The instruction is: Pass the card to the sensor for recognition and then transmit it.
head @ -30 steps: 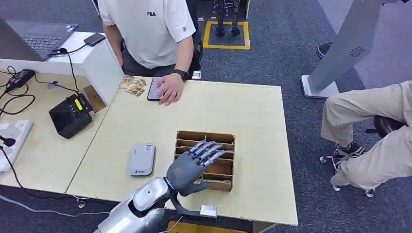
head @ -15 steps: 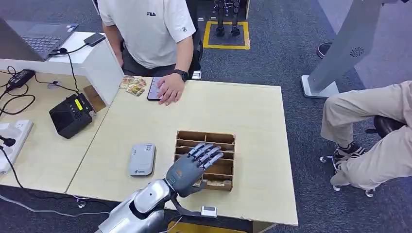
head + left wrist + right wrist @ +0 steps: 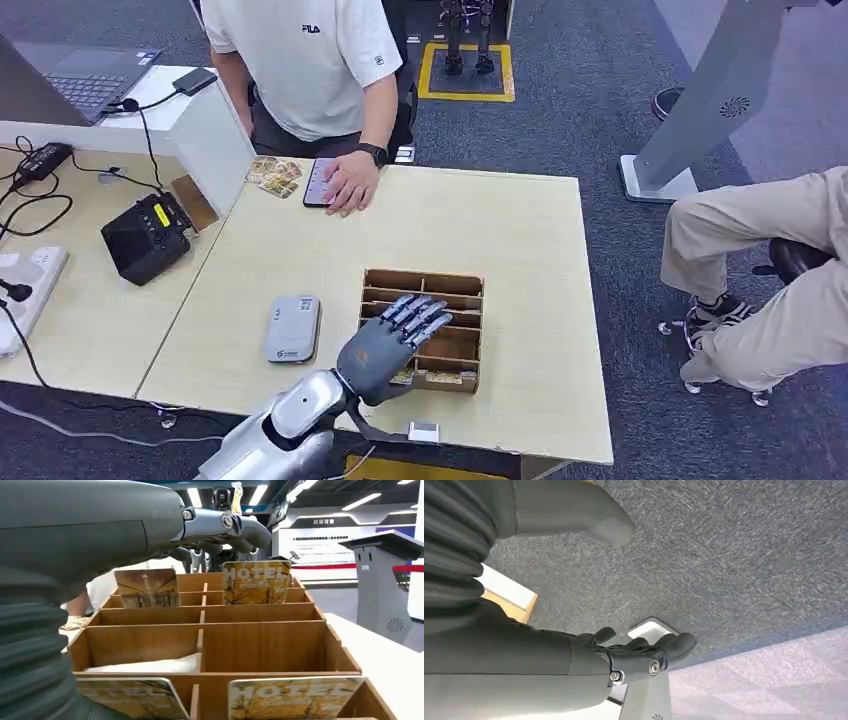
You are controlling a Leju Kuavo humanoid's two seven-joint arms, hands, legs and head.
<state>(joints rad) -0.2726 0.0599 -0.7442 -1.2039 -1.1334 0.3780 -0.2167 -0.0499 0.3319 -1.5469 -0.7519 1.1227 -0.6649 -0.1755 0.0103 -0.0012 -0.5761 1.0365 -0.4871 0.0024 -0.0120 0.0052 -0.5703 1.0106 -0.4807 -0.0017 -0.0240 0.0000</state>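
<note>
One wooden rack; four cards standing in it; one grey sensor; two people; one laptop

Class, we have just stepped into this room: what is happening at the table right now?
A humanoid robot holds its left hand, fingers apart and empty, over a wooden card rack on the table. Hotel cards stand in the rack's slots; none has been picked. A grey sensor lies beside the rack. Its right hand hangs over the carpet, holding nothing. Across the table a person's hand rests on a phone.
</note>
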